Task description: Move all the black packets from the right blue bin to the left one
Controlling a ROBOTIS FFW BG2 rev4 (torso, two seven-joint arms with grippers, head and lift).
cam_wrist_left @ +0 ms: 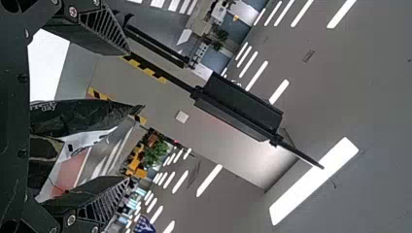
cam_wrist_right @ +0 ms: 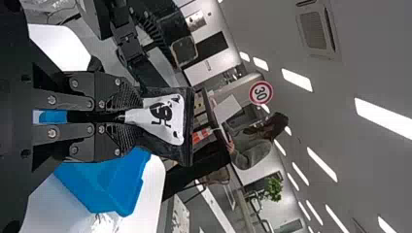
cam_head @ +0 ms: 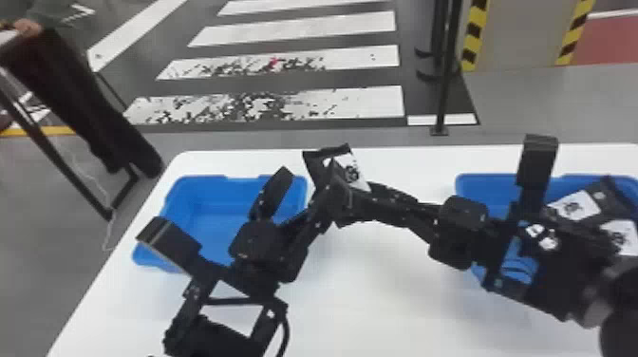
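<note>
Between the two bins, above the table, my left gripper [cam_head: 323, 194] and right gripper [cam_head: 349, 201] meet at a black packet [cam_head: 358, 173] with a white label. Viewed from the right wrist, the right gripper [cam_wrist_right: 133, 116] is shut on one end of the packet [cam_wrist_right: 165, 116]. In the left wrist view the left gripper [cam_wrist_left: 127, 115] is open, its fingers spread wide on either side of the packet [cam_wrist_left: 80, 116]. The right blue bin [cam_head: 489, 183] holds more black packets [cam_head: 577, 206], partly hidden by the right arm. The left blue bin [cam_head: 187, 197] lies behind the left arm.
Both bins stand on a white table [cam_head: 379, 294], whose far edge runs just behind them. A dark post [cam_head: 446, 85] stands on the floor beyond the table. The two arms come close together over the middle.
</note>
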